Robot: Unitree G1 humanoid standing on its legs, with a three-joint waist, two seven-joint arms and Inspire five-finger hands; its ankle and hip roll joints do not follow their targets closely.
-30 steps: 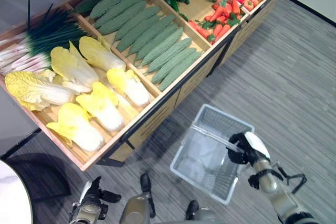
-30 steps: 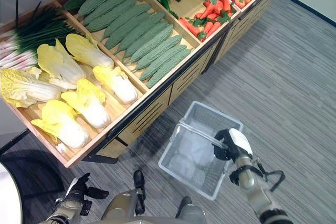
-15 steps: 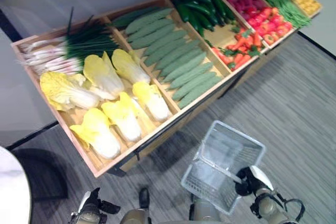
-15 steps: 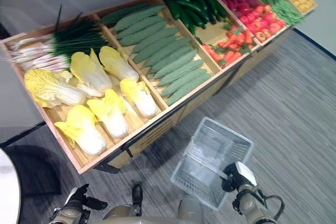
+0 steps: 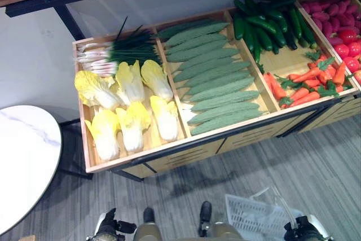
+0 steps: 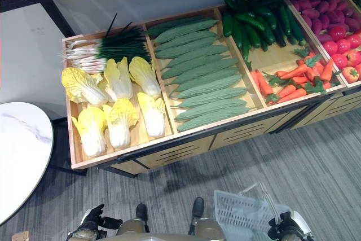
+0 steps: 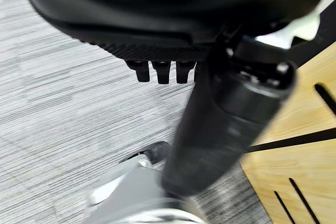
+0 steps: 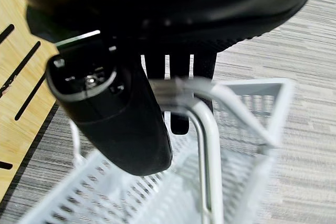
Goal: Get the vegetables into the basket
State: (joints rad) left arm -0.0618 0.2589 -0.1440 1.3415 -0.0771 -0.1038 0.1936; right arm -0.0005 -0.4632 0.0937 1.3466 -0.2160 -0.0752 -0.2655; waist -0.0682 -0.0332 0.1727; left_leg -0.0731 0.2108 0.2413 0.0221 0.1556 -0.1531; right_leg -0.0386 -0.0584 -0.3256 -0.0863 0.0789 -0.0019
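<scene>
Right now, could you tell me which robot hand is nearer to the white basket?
Right. The right robot hand is curled round the white basket handle; the left robot hand hangs low on the opposite side, apart from it.

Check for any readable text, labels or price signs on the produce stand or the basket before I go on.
None: no word, number or sign can be read.
Slanted wooden produce stand: bare front panels with dark slots, no tags.
White plastic mesh basket, its handle held by the right hand: no label.

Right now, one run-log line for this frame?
right hand: shut on basket handle | left hand: idle, low, holding nothing | basket: on floor side, no vegetables visible | vegetables: in stand
</scene>
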